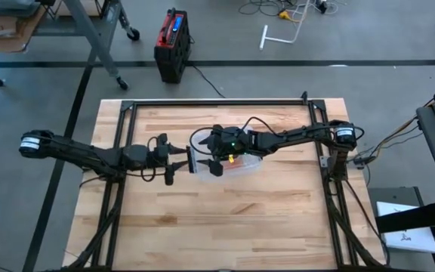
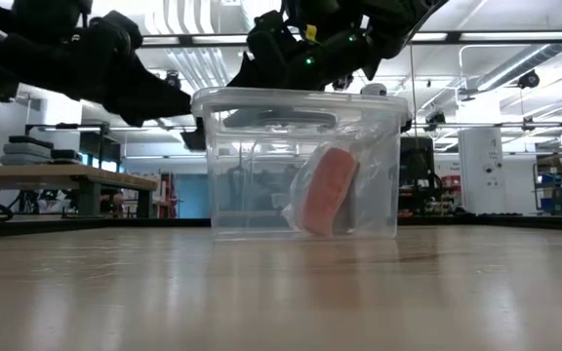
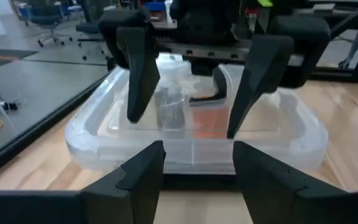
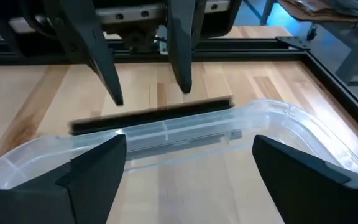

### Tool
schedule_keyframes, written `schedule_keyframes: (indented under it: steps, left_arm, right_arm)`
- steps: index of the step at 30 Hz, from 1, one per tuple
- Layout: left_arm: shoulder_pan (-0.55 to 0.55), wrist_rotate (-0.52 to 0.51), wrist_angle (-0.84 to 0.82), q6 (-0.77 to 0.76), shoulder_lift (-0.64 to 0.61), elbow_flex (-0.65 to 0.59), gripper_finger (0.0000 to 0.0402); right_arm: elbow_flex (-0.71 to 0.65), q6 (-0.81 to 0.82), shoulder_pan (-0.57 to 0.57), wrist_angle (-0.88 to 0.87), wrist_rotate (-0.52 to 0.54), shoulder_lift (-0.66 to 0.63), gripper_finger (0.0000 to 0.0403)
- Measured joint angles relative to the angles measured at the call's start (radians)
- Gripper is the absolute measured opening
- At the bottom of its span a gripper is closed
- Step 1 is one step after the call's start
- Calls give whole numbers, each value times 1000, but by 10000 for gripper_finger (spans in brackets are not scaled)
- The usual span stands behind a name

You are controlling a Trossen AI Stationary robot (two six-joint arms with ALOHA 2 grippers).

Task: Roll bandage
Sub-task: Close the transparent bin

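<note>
A clear plastic container (image 1: 254, 163) stands in the middle of the table. Inside it a salmon-orange bandage roll (image 2: 328, 190) leans on end right of the container's middle; the left wrist view also shows the roll (image 3: 207, 126). My right gripper (image 4: 188, 146) hovers wide open over the container's left end, fingers slanting down. From the left wrist it shows as the right gripper (image 3: 182, 124) above the rim. My left gripper (image 3: 197, 155) is open with nothing between its fingers. It stands nearly level, just outside the container's left rim (image 3: 92, 132).
A dark strip (image 4: 151, 115) lies along the container's left rim, under my left gripper's fingers (image 4: 114, 81). A black metal frame (image 1: 217, 103) borders the table. Bare wood (image 1: 225, 219) stretches toward the near edge. A red and black case (image 1: 172, 44) stands on the floor beyond.
</note>
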Motion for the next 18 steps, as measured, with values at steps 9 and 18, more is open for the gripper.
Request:
schedule_keyframes:
  steps: [9, 18]
  left_arm:
    - [5, 1, -3, 44, 63, 2, 161]
    - [5, 1, -573, 38, -100, 195, 162]
  right_arm:
    - [2, -6, 0, 14, -6, 43, 345]
    - [0, -10, -7, 17, -6, 29, 345]
